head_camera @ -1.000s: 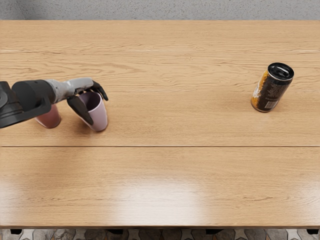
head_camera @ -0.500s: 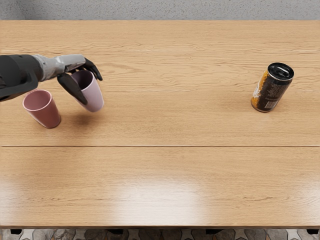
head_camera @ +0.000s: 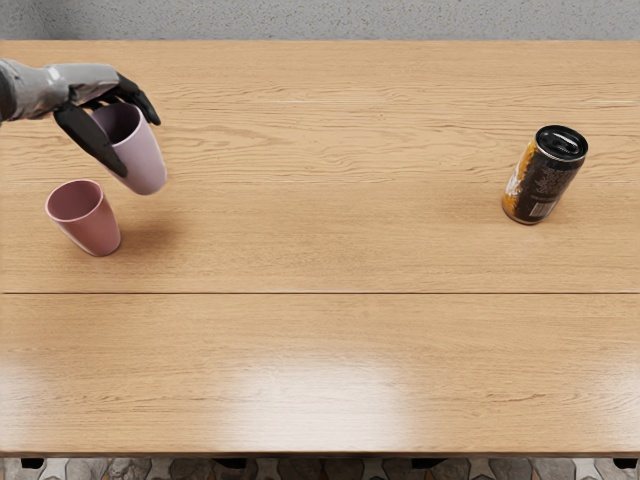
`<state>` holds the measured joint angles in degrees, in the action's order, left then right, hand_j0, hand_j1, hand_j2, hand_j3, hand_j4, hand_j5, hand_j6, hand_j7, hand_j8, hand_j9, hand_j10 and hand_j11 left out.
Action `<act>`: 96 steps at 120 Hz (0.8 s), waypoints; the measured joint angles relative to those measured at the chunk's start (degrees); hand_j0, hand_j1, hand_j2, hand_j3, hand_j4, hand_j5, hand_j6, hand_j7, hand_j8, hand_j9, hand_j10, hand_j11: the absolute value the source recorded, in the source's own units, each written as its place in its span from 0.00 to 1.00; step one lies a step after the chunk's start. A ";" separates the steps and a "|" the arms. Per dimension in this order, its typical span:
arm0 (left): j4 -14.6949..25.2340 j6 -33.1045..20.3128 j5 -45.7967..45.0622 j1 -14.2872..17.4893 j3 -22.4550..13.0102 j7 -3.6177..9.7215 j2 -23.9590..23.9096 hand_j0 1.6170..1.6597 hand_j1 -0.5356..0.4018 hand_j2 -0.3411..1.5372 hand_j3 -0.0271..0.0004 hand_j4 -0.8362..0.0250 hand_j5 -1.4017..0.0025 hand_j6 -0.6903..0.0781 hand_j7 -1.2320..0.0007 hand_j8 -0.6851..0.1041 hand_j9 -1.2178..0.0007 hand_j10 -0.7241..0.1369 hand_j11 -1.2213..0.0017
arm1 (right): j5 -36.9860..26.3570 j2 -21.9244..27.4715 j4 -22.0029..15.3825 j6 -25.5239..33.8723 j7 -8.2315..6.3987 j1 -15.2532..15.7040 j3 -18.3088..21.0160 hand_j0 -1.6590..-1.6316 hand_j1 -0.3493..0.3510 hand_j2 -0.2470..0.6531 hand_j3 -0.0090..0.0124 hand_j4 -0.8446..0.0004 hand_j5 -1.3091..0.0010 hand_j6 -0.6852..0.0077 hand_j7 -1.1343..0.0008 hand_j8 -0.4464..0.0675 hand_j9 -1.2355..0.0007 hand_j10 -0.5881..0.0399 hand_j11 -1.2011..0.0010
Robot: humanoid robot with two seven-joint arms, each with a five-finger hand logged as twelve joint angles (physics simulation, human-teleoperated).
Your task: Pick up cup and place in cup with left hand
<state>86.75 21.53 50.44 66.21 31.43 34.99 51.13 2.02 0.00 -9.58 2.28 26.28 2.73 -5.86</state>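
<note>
Clasping the lilac cup [head_camera: 143, 158], left hand [head_camera: 96, 84] shifted farther left, pink cup [head_camera: 91, 228] unmoved

Table [head_camera: 320, 340]: standing cup [head_camera: 92, 232] on it, left side. Held cup [head_camera: 142, 160] in left hand [head_camera: 92, 80], raised above tabletop, beyond and right of standing cup. Can [head_camera: 542, 185] on tabletop, right side, well apart from both.

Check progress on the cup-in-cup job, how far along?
Done: grasp and lift. The left hand grips the lilac cup, whose shadow on the table lies apart from its base.
In hand: the lilac cup, tilted, beyond the pink cup and not over it.
Left: probably align over the pink cup's open mouth, where nothing shows inside, then lower and release.
</note>
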 joint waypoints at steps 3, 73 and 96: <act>0.01 0.28 -0.41 0.18 0.02 0.00 0.68 0.88 0.42 0.24 0.99 0.40 0.53 0.55 0.46 0.60 0.46 0.52 0.45 | 0.00 0.00 0.00 -0.01 0.00 0.00 0.01 0.04 0.00 0.27 0.42 1.00 1.00 0.99 1.00 0.87 1.00 0.94 1.00; 0.17 3.84 -2.83 1.24 0.24 -0.01 7.05 0.92 0.39 0.26 0.99 0.38 0.54 0.57 0.47 0.60 0.46 0.52 0.46 | -0.01 0.00 -0.02 -0.05 0.00 -0.05 0.09 0.04 0.00 0.27 0.42 1.00 1.00 0.99 1.00 0.87 1.00 0.94 1.00; 0.17 4.20 -2.88 1.13 0.14 -0.01 8.90 0.91 0.41 0.25 0.99 0.38 0.54 0.54 0.47 0.58 0.47 0.49 0.46 | -0.03 0.00 -0.03 -0.05 0.00 -0.08 0.14 0.04 0.00 0.27 0.42 1.00 1.00 0.99 1.00 0.87 1.00 0.94 1.00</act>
<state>86.92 25.72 47.56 67.33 31.57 34.98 60.02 1.99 0.00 -9.61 2.23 26.28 2.64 -5.72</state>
